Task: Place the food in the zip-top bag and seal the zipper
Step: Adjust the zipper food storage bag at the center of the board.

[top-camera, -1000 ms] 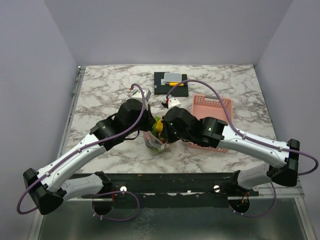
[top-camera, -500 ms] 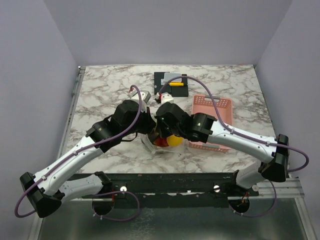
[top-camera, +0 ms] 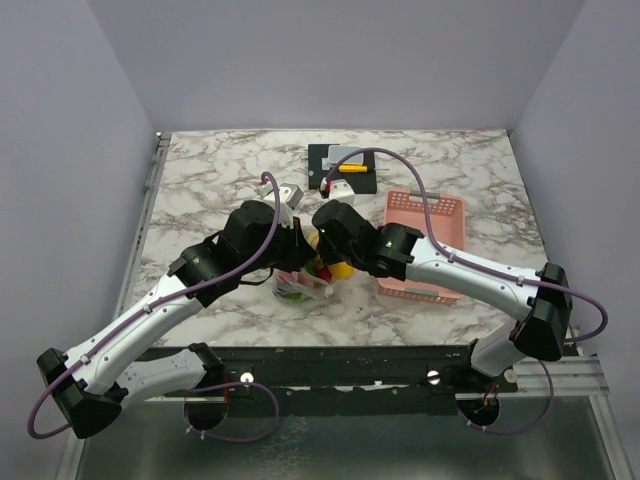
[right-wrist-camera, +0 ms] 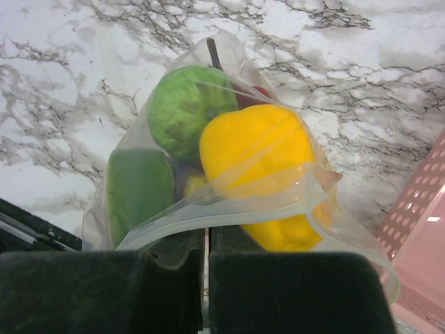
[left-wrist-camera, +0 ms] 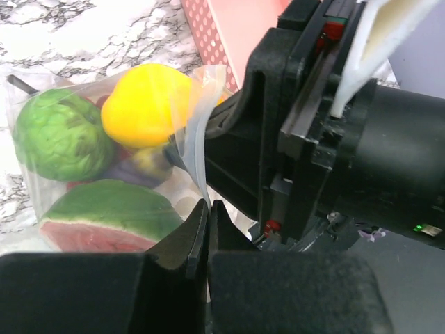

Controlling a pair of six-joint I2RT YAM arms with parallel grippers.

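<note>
Pinching the mouth edge of the zip-top bag (right-wrist-camera: 229, 202), the left gripper (left-wrist-camera: 208, 209) and the right gripper (right-wrist-camera: 207, 233) are each pressed together on its film. The bag is between them above the marble table (top-camera: 200, 190), just beside the pink basket (top-camera: 440, 215), its mouth upward and its long axis running down to the closed bottom. Inside are a yellow pepper (right-wrist-camera: 257, 146), a green fruit (right-wrist-camera: 184, 104) and a watermelon slice (left-wrist-camera: 111, 209).

food (right-wrist-camera: 257, 149) in bag (right-wrist-camera: 236, 200), left of basket (right-wrist-camera: 425, 229)
</note>
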